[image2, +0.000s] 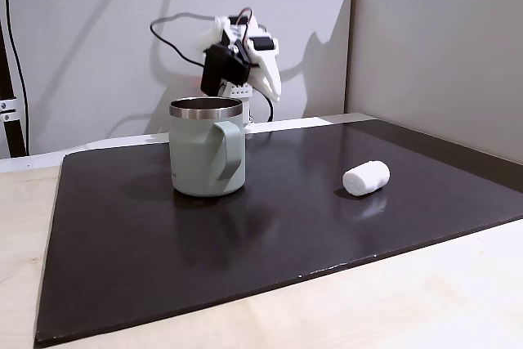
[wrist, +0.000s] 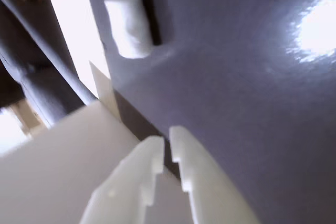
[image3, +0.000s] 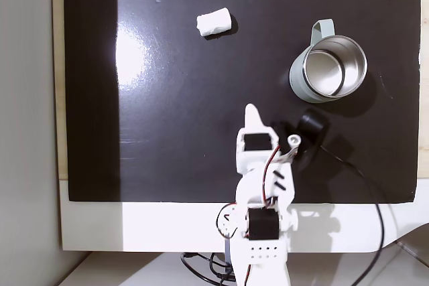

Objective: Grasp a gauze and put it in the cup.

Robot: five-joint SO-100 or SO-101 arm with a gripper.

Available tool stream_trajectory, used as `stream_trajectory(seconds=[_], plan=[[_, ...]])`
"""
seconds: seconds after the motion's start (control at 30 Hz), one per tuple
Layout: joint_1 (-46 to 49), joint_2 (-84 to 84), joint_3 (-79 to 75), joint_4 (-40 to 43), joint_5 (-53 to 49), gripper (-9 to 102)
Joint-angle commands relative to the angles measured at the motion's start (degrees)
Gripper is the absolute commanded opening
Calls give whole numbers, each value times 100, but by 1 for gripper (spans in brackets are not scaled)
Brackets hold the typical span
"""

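The gauze is a small white roll lying on its side on the dark mat, at the upper left of the wrist view. It rests alone in both fixed views. The sage-green cup stands upright with its steel rim open upward and its handle turned toward the camera; seen from above, the cup looks empty. My gripper is shut with nothing between its white fingers. In both fixed views the gripper hangs above the mat, well short of the gauze and apart from the cup.
The dark mat covers most of the pale table. A black wrist camera and its cable hang beside the arm near the cup. A wall stands behind the mat. Bare mat lies between gripper and gauze.
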Motion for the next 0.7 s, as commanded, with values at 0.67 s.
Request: stream_trajectory(seconds=[0.67], plan=[[53,-8130,-8807,3700,211,8]])
